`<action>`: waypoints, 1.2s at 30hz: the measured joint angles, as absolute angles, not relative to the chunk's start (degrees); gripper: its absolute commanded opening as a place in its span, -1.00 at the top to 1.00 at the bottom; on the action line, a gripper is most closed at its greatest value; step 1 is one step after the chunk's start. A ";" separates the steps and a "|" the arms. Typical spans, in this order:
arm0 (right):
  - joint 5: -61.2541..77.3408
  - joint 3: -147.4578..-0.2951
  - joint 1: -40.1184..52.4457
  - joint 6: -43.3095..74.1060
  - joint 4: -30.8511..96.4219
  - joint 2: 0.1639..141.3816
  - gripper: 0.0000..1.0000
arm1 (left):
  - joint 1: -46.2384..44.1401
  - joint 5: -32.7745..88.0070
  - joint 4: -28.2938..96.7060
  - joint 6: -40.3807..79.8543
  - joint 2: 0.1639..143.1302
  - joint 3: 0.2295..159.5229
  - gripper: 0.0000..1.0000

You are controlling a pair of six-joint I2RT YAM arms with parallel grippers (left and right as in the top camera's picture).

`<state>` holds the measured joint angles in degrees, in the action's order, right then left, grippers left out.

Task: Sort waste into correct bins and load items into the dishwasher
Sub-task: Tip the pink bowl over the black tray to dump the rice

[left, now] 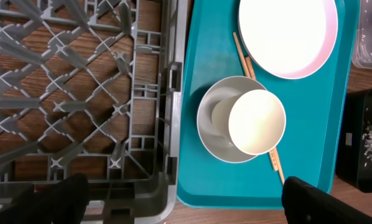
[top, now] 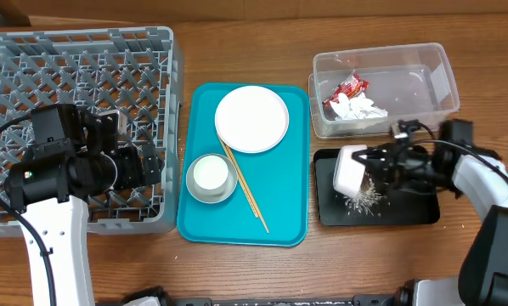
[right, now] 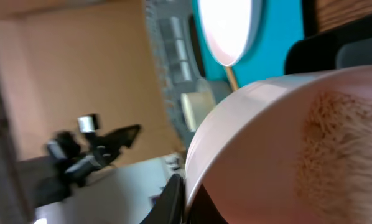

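My right gripper (top: 378,161) is shut on the rim of the smaller white dish (top: 349,168) and holds it tilted on edge over the black tray (top: 415,206), where rice grains (top: 362,196) lie. In the right wrist view the dish (right: 279,143) fills the lower right of the frame, with a brownish smear inside, clamped in the gripper (right: 189,199). The clear tub (top: 424,81) holds the red wrapper (top: 346,88) and white tissue (top: 361,108). My left gripper (top: 149,164) (left: 186,205) is open and empty over the grey rack's (top: 33,59) near right corner.
The teal tray (top: 203,217) holds the white plate (top: 251,118), the greyish bowl (top: 210,180) with the white cup (left: 256,122) in it, and the chopsticks (top: 251,194). The rack (left: 68,93) shows nothing inside.
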<state>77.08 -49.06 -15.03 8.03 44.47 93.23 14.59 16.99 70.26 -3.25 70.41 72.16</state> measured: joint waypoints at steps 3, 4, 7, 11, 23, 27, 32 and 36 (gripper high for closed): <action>81.84 -47.68 -17.87 7.90 44.31 93.34 0.92 | 14.59 16.99 70.24 -3.25 70.41 72.16 -0.99; 82.89 -47.44 -18.57 8.10 44.47 93.34 0.92 | 14.59 16.99 70.24 -3.25 70.41 72.16 -0.99; 85.27 -47.18 -20.43 9.50 44.56 93.34 0.92 | 14.59 16.99 70.26 -3.27 70.41 72.16 -1.00; 86.91 -47.18 -22.06 13.26 44.40 93.34 0.92 | 14.59 16.99 70.26 -3.38 70.41 72.16 -1.00; 87.94 -47.18 -25.15 24.88 43.27 93.34 0.92 | 14.59 16.99 70.26 -3.40 70.41 72.16 -0.99; 87.74 -47.18 -24.88 22.61 42.41 93.34 0.92 | 14.59 16.99 70.26 -3.40 70.41 72.16 -1.00; 80.73 -47.48 -20.80 17.61 44.45 93.34 0.92 | 14.59 16.99 70.26 -3.40 70.41 72.16 -1.00; 74.50 -50.89 -16.64 11.35 53.06 92.60 0.92 | 14.59 16.99 70.24 -3.40 70.41 72.16 -1.00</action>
